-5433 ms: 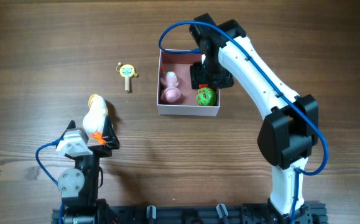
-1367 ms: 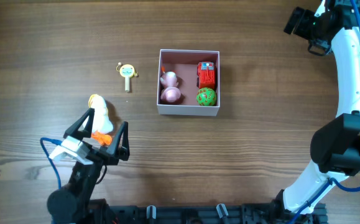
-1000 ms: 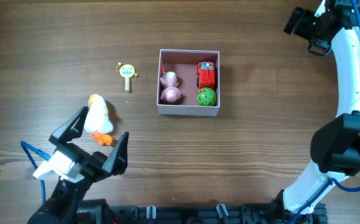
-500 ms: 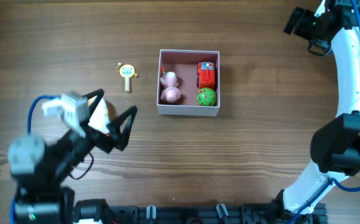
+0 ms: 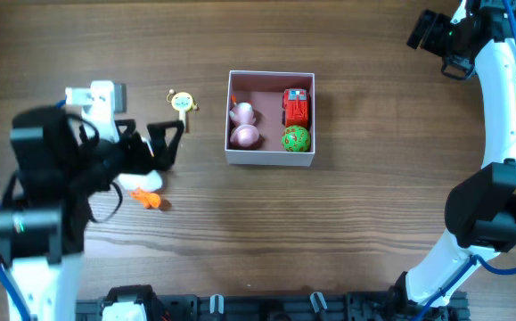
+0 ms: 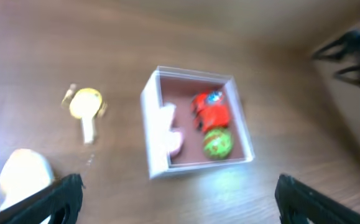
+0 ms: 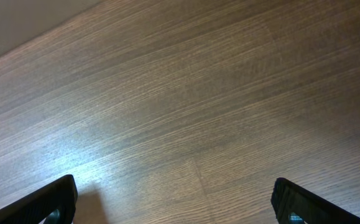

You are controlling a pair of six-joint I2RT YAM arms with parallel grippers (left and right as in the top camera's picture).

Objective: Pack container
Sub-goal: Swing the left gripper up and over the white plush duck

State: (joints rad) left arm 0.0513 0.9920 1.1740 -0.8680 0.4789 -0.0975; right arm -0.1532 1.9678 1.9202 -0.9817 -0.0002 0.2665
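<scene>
- As seen from overhead, the container sits near the middle of the tabletop, open side up, with white walls and a dusty-pink inside.
- Contents, overhead: a pink toy against the left wall, a red toy car in the upper right corner, and a green ball just below the car.
- Loose items, overhead: a yellow round toy with a short handle lies left of the container, apart from it. A white duck toy lies lower left, mostly hidden under the left arm, with its orange part showing.
- Left fingers, overhead: spread wide, holding nothing, near the yellow round toy and apart from the container.
- Right fingers, overhead: at the far upper right, well apart from the container.
- Left wrist view, blurred: the container is mid-frame with the red toy car, green ball and pink toy inside.
- Left wrist view, outside the container: the yellow round toy lies to its left and the white duck toy at lower left. The left fingers stand far apart at the bottom corners, empty.
- Right wrist view: bare tabletop only. The right fingers stand wide at the bottom corners, gripping nothing.
</scene>
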